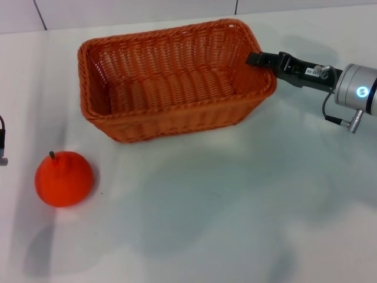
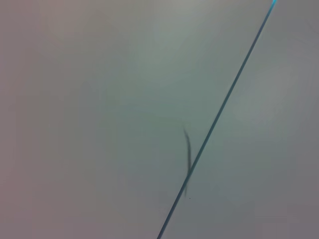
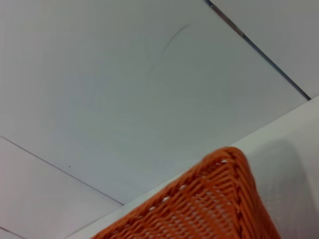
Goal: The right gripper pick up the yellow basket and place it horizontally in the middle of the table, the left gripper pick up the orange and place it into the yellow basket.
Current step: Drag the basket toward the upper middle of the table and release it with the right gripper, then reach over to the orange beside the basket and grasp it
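Right gripper point(image 1: 263, 61) pinching basket point(image 1: 171, 82) rim; presumably light, stiff weave. Left gripper point(image 1: 3, 144) open. Orange point(image 1: 63, 178) untouched.

Woven orange-brown basket point(image 1: 177, 82) upright; stemmed orange point(image 1: 63, 178) beside it, apart.

We see a plain white, glossy tabletop point(image 1: 224, 212) meeting a pale panelled wall point(image 1: 147, 12) split by thin dark seams point(image 2: 219, 119); soft shadows fall across it.
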